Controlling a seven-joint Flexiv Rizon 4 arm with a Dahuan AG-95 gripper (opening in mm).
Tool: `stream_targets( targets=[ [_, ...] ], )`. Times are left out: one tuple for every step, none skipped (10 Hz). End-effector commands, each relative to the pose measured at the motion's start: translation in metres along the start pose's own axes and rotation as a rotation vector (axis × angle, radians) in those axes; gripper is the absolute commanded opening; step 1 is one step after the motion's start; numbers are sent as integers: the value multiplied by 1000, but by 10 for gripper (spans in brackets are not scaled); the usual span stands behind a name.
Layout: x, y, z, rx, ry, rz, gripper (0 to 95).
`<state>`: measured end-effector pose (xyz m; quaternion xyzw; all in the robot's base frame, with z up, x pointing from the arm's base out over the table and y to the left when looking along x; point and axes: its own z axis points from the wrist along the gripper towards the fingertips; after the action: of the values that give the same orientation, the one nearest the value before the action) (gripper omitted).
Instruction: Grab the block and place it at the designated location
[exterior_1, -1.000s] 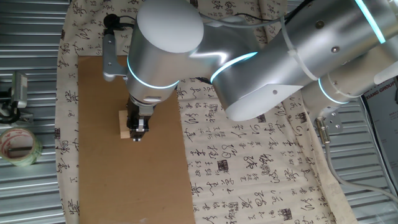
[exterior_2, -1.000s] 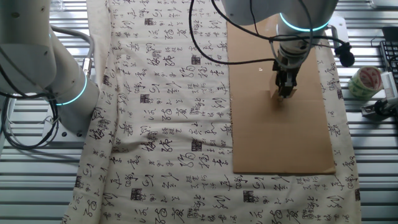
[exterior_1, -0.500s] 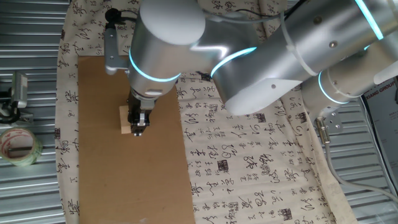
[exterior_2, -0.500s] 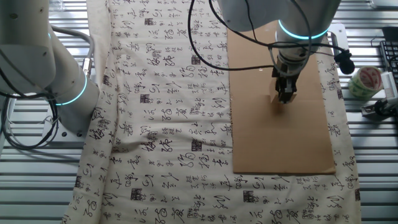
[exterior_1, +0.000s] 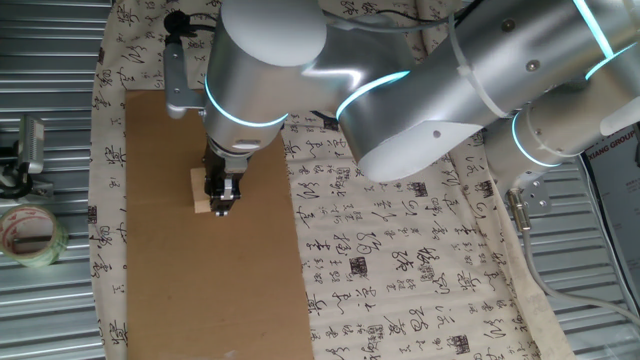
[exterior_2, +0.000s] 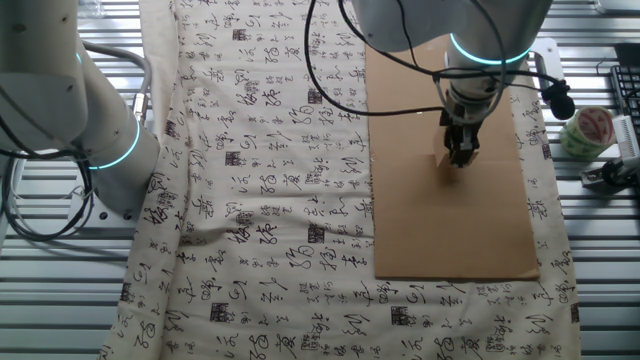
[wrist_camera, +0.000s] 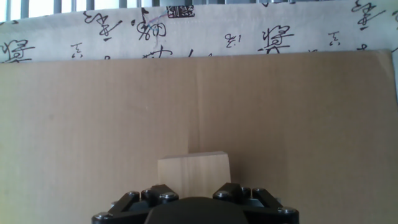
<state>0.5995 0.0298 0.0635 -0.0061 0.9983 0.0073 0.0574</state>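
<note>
The block (exterior_1: 199, 190) is a pale tan wooden cube held over the brown cardboard sheet (exterior_1: 220, 290). My gripper (exterior_1: 222, 208) points straight down and is shut on it, with the block sticking out to the left of the fingers. In the other fixed view the block (exterior_2: 441, 158) shows just left of the gripper (exterior_2: 460, 158). In the hand view the block (wrist_camera: 193, 169) sits between the fingers, right in front of the gripper (wrist_camera: 194, 194). I cannot tell whether it touches the cardboard or hangs just above it. The small black circle is not visible in any view.
The cardboard (exterior_2: 450, 230) lies on a cloth printed with calligraphy (exterior_1: 400, 260). A tape roll (exterior_1: 28, 235) and a clamp-like metal part (exterior_1: 25, 150) lie on the metal slats beside the cloth. The tape roll also shows in the other fixed view (exterior_2: 588, 130).
My gripper has shifted a little toward the far edge of the cardboard, and the block has moved with it.
</note>
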Motion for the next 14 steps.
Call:
stream_targets(
  targets=[
    [-1,0,1,3,2,1,0],
    [-3,0,2,2,2,3,0],
    [-5,0,1,2,4,3,0],
    [-5,0,2,1,3,3,0],
    [-5,0,3,1,3,2,0],
    [-5,0,4,-1,0,2,0],
    [-5,0,6,0,-1,2,0],
    [-5,0,7,0,-1,1,0],
    [-5,0,9,0,-5,1,0],
    [-5,0,10,4,-5,2,0],
    [-5,0,10,6,-7,2,0],
    [-5,-1,11,11,-7,-6,0],
    [-5,-1,11,11,-5,-12,0],
    [-4,-2,12,12,-5,-21,0]
  ],
)
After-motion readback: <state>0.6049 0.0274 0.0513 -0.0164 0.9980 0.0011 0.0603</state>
